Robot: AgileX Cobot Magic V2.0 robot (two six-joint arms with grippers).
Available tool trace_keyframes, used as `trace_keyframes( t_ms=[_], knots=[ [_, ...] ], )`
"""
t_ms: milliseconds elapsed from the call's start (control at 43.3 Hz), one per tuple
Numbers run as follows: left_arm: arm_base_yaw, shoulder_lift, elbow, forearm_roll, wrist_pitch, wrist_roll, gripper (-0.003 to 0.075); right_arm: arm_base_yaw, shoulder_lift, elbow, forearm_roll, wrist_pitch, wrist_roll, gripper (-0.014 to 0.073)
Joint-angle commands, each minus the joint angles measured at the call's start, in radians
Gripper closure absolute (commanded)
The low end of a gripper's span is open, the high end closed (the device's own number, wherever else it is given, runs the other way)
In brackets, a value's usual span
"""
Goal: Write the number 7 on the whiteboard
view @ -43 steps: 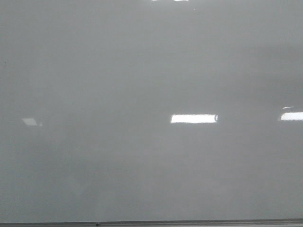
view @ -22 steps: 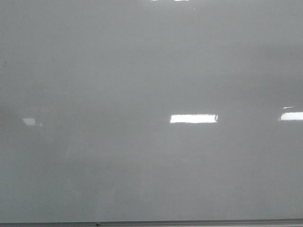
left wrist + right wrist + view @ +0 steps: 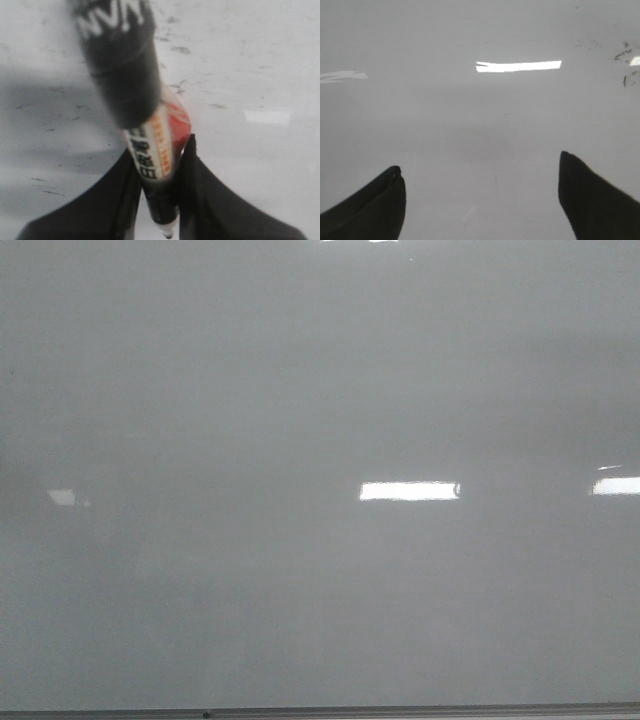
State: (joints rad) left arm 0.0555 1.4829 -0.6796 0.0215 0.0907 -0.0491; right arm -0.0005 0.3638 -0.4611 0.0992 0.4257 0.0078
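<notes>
My left gripper (image 3: 157,185) is clamped tight on a marker (image 3: 135,100), its writing tip pointing away toward the whiteboard (image 3: 260,60), which I'd judge is how it must sit to press a tip to the surface. My right gripper (image 3: 480,200) hangs spread wide with nothing in it, over bare board. In the front view the whiteboard (image 3: 320,390) fills everything, showing only light reflections (image 3: 409,491); I see no number 7 on it yet.

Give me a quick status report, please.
Left gripper shut on marker. Right gripper open, empty. Whiteboard shows no 7. Nothing blocking.
</notes>
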Motion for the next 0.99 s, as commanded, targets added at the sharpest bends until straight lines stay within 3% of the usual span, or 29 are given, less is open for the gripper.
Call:
trace_keyframes(
  t_ms=[0, 208, 323, 485, 739, 970],
  knots=[
    [-0.006, -0.036, -0.030, -0.007, -0.035, -0.008, 0.0696, -0.002, 0.014, -0.033, 0.001, -0.074, -0.008, -0.0041],
    [-0.006, -0.148, -0.049, -0.010, 0.126, -0.008, 0.0723, -0.002, 0.014, -0.033, 0.001, -0.074, -0.008, -0.0041],
    [-0.023, -0.198, -0.106, -0.012, 0.324, 0.000, 0.0723, -0.001, 0.023, -0.038, 0.014, -0.065, -0.008, -0.0041],
    [-0.133, -0.206, -0.193, -0.054, 0.560, 0.120, 0.0723, 0.008, 0.106, -0.097, 0.070, 0.016, -0.034, -0.0041],
    [-0.464, -0.288, -0.213, -0.240, 0.496, 0.564, 0.0723, 0.136, 0.290, -0.213, 0.258, 0.153, -0.260, -0.0041],
    [-0.753, -0.384, -0.213, -0.256, 0.493, 0.729, 0.0723, 0.348, 0.460, -0.368, 0.436, 0.348, -0.595, -0.0041]
  ],
)
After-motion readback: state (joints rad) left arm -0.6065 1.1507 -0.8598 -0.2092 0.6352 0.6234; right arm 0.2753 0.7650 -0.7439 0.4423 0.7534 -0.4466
